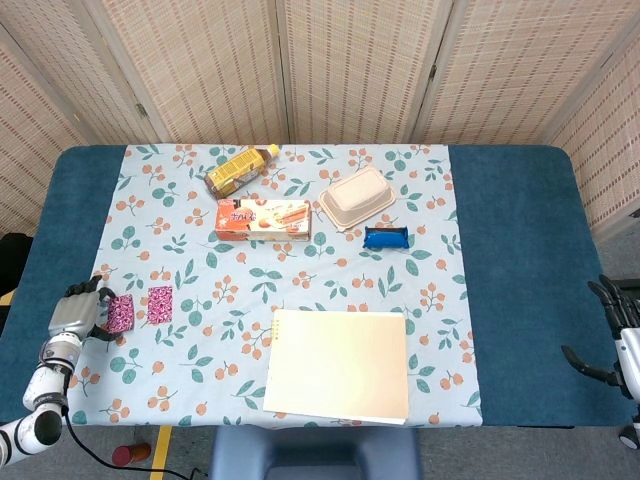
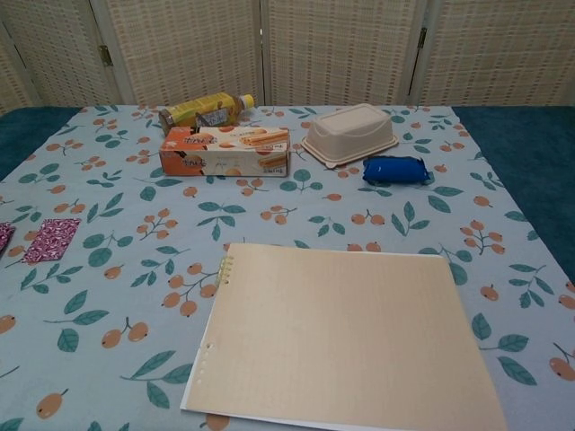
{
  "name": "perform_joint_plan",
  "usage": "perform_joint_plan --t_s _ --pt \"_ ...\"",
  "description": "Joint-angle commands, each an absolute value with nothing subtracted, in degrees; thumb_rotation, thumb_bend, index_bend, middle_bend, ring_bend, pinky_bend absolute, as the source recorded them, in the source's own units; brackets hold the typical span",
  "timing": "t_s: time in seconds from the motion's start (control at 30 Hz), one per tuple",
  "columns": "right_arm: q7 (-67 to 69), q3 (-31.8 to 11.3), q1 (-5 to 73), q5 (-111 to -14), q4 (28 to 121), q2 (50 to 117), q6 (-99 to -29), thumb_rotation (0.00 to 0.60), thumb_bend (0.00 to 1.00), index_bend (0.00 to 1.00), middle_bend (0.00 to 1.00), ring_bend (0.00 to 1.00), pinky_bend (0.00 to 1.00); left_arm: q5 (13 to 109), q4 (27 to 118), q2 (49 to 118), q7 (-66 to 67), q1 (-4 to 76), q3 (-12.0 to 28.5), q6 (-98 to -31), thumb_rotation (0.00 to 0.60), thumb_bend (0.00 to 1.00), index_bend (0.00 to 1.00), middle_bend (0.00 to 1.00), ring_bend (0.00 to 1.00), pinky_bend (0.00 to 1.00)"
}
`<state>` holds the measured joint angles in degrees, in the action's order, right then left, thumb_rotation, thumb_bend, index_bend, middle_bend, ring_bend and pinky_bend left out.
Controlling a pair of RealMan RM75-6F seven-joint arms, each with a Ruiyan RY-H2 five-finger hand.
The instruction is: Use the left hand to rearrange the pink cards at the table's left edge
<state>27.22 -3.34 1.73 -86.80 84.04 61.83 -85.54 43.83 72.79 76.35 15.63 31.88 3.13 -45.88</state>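
Observation:
Two pink patterned cards lie on the tablecloth near the table's left edge. One pink card (image 1: pixel 160 304) (image 2: pixel 52 240) lies flat and alone. The other pink card (image 1: pixel 121 312) (image 2: pixel 3 235) sits just left of it, between the thumb and fingers of my left hand (image 1: pixel 76 311), which pinches its left side at table height. The chest view shows only a sliver of that card and none of the left hand. My right hand (image 1: pixel 614 318) hangs off the table's right edge, fingers apart, holding nothing.
A beige notebook (image 1: pixel 339 364) lies front centre. Further back are a biscuit box (image 1: pixel 262 218), a yellow bottle (image 1: pixel 239 169) on its side, a beige lidded container (image 1: pixel 354 197) and a small blue packet (image 1: pixel 386 238). The blue table surface (image 1: pixel 70 230) borders the cloth on the left.

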Motion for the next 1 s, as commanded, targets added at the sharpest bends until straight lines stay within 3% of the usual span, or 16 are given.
perform_joint_plan --t_s 0.03,0.57,1.0 --pt "27.25 -3.33 1.72 -86.83 84.02 61.86 -85.58 0.600 0.28 0.04 0.00 0.00 0.00 43.77 72.66 76.36 15.87 31.80 3.12 -45.90 0.600 0.21 0.27 0.00 0.00 0.00" --pt "27.23 -3.25 1.50 -86.79 84.11 61.85 -85.89 0.600 0.28 0.04 0.00 0.00 0.00 42.26 72.35 76.47 17.82 32.27 3.28 -45.06 0.600 0.21 0.22 0.00 0.00 0.00" --pt "27.41 -3.23 1.22 -86.69 84.03 61.73 -86.19 0.600 0.28 0.04 0.00 0.00 0.00 46.60 79.06 75.11 18.79 34.61 4.86 -46.42 0.600 0.21 0.20 0.00 0.00 0.00"
